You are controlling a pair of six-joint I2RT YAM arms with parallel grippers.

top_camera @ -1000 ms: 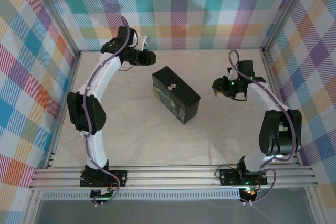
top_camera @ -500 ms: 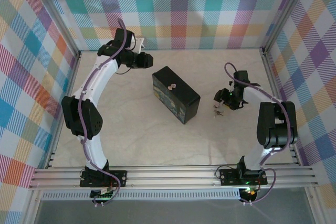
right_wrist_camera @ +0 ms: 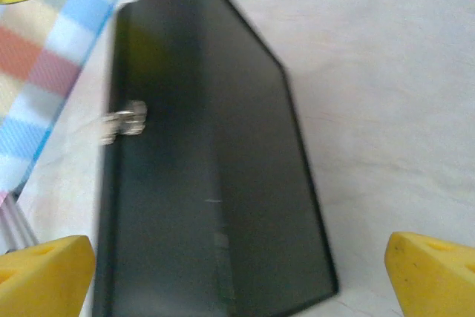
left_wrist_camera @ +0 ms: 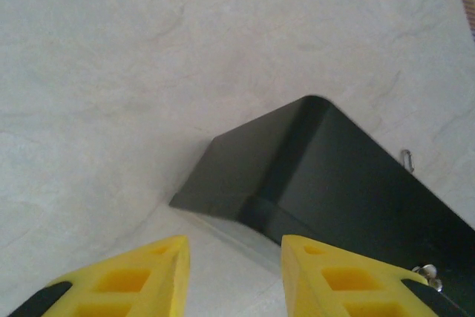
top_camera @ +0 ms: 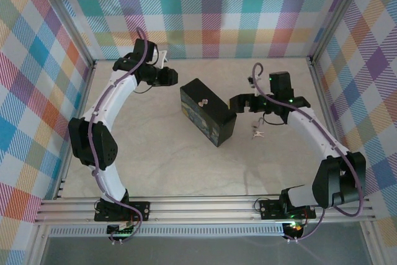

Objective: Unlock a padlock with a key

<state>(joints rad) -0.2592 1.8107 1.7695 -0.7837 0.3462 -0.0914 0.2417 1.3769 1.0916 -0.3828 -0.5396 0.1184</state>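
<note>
The padlock (top_camera: 201, 102) lay on the table, on the near side of the right gripper (top_camera: 237, 103) and off to the far side of the left gripper (top_camera: 172, 77). In the right wrist view the lock did not show; the small silvery blur there was the dark tin's clasp. The key (top_camera: 256, 133) lay loose on the table (top_camera: 167, 153), close behind the right gripper on the side toward its own arm's base, right by the padlock. The right gripper's yellow fingers (right_wrist_camera: 46, 272) stood as wide apart as could be, with nothing between them. The left gripper's fingers (left_wrist_camera: 145, 276) were partly parted and also held nothing, aimed at the tin's near corner. By my judgement the step in hand was moving the right gripper to the tin, since it had let go of the lock and key on the table. The next move would call for the right gripper to go forward over the tin and leave the key, a thin flat thing that would be hard to pinch off a smooth surface. The tin stood close in front of that gripper, so any swing forward could knock it.
</note>
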